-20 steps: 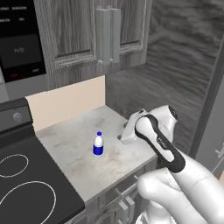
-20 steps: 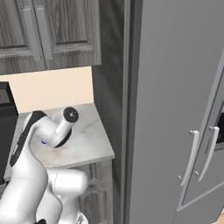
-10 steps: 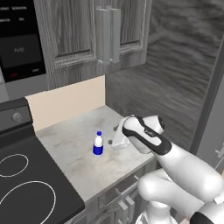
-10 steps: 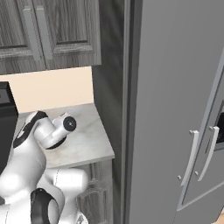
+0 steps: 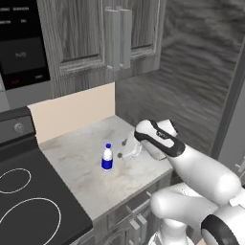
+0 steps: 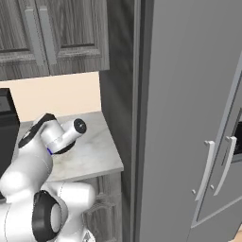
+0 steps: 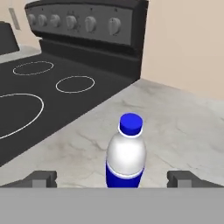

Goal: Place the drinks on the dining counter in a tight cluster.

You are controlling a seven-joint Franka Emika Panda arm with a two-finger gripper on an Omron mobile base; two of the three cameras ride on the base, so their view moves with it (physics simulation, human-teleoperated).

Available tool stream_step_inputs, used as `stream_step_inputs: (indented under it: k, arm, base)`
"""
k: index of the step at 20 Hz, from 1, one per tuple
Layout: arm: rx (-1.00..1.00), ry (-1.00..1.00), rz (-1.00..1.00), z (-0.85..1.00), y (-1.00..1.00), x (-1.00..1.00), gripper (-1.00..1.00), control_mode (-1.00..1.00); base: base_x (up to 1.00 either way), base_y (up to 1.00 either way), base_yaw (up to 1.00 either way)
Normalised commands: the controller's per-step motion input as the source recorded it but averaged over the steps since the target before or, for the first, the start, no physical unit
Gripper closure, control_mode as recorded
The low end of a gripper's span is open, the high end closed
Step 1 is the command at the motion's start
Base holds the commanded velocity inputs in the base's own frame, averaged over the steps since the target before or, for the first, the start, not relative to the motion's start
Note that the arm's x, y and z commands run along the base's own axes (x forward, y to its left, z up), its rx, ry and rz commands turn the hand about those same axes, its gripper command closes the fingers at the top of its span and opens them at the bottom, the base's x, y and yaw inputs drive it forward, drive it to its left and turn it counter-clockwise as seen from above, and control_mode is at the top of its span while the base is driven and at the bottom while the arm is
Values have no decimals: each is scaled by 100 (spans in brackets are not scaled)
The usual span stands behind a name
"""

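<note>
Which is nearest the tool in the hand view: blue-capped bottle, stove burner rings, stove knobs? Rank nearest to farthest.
1. Blue-capped bottle, straight ahead of the tool, centred between its fingertips.
2. Stove burner rings, beyond the bottle to the view's left, on the black cooktop.
3. Stove knobs, farthest, along the back panel.

- The short white-and-blue bottle with blue cap [image 5: 107, 158] stood upright on the small marble bench [image 5: 81, 177], right of the black stove [image 5: 28, 201].
- The fingers [image 7: 43, 179] flanked the bottle, apart from it.
- A beige backsplash [image 5: 72, 112] rose behind.
</note>
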Motion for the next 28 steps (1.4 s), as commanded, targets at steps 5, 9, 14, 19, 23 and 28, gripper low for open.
stream_step_inputs:
  k: [5,9,14,19,23,28]
  arm:
    - [2,17,0,-2,17,29,-100,-100]
    - [0,1,0,-23,23,47,-100,-100]
    - [11,0,2,-15,9,23,-100,-100]
    - [30,2,8,-2,0,0,-100,-100]
    - [14,0,10,-5,0,-2,-100,-100]
    - [-2,-5,4,-34,2,0,-100,-100]
  base:
    - [0,0,0]
    - [0,0,0]
    - [0,0,0]
    - [0,0,0]
    - [0,0,0]
    - [0,0,0]
